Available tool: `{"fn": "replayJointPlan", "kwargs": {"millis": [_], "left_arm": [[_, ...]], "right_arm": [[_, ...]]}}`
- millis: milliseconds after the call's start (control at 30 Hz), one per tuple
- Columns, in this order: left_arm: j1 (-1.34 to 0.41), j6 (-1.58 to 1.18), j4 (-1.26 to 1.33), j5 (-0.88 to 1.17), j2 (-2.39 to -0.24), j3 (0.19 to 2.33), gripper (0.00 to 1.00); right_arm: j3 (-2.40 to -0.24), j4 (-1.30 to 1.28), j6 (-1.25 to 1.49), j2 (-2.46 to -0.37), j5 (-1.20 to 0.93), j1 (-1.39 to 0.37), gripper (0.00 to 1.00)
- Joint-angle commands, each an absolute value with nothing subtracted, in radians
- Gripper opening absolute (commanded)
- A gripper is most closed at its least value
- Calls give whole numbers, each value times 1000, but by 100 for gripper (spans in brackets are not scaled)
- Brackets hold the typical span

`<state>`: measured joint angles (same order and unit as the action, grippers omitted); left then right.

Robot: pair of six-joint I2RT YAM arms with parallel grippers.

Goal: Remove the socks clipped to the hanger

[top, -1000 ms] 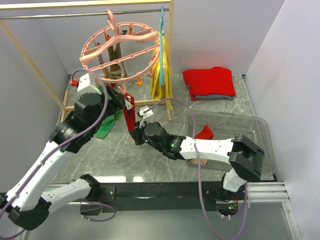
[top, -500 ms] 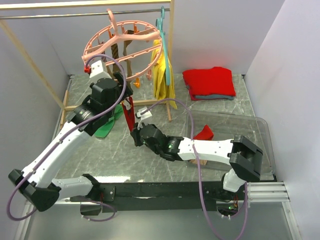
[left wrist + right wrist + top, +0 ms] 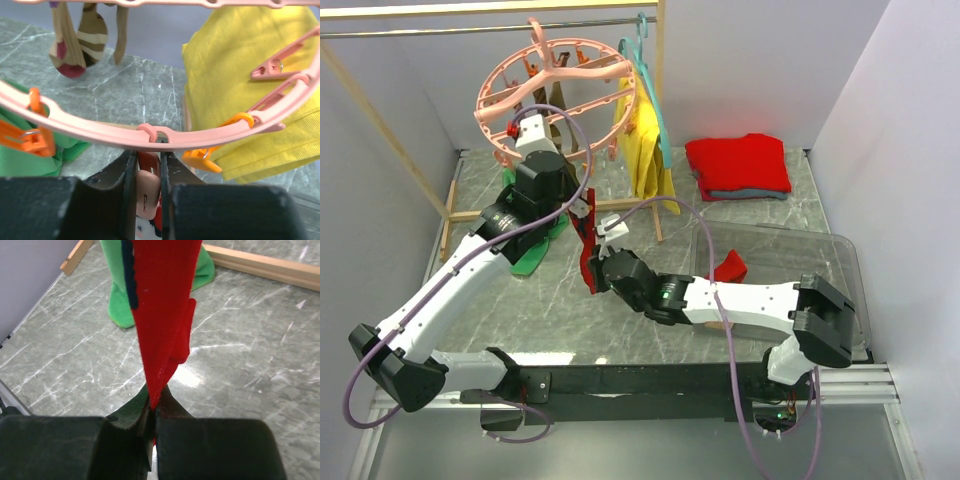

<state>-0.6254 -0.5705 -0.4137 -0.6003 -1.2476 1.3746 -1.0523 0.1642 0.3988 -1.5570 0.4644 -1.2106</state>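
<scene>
Red sock (image 3: 588,245) ran as a straight strip between 2 robot hands above the marble-patterned table (image 3: 550,320). At its top end, just under the near rim of the round pink hanger (image 3: 110,129), the left hand (image 3: 567,169) was closed narrow on a pink clip (image 3: 146,189) that hung from the ring. Red fabric showed between that hand's fingers beside the clip. At the bottom end, lower and nearer the arm bases, the right hand (image 3: 597,274) was shut tight on the sock. The fabric rose straight out from between its fingertips in the right wrist view.

The hanger hung tilted by its hook from a rail (image 3: 420,30) at the back. Brown-and-tan striped socks (image 3: 92,42) dangled from its far side, well apart from either hand. An orange clip (image 3: 201,159) hung from the ring just right of the left hand. A yellow cloth (image 3: 645,155) hung just beside the ring. A green cloth (image 3: 535,255) lay on the table under the left arm, and a folded red garment (image 3: 738,162) lay at the back right. 1 more red piece of fabric (image 3: 729,266) lay in a clear tray (image 3: 780,250) on the right.
</scene>
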Motion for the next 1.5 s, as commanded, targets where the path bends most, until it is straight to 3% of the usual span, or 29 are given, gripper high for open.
{"fn": "replayJointPlan", "kwargs": {"millis": [0, 400, 533, 767, 1000, 1300, 1467], "left_arm": [[-624, -549, -382, -591, -1218, 1401, 3], [-624, -546, -396, -523, -1198, 1388, 1], [-624, -549, -379, -486, -1181, 1373, 3], [-626, -555, -348, -437, -1157, 1339, 7], [-624, -561, -331, -413, -1149, 1315, 22], [-624, -554, -324, -391, -1137, 1308, 36], [-626, -548, -341, -394, -1124, 1313, 46]], "right_arm": [[-1035, 135, 377, -1500, 518, -1221, 0], [-872, 92, 437, -1362, 429, -1112, 0], [-807, 16, 442, -1209, 550, -1079, 0], [-641, -127, 514, -873, 571, -908, 0], [-568, -342, 575, -629, 516, -686, 0], [-488, -313, 650, -719, 338, -542, 0], [-477, -288, 664, -741, 296, -523, 5]]}}
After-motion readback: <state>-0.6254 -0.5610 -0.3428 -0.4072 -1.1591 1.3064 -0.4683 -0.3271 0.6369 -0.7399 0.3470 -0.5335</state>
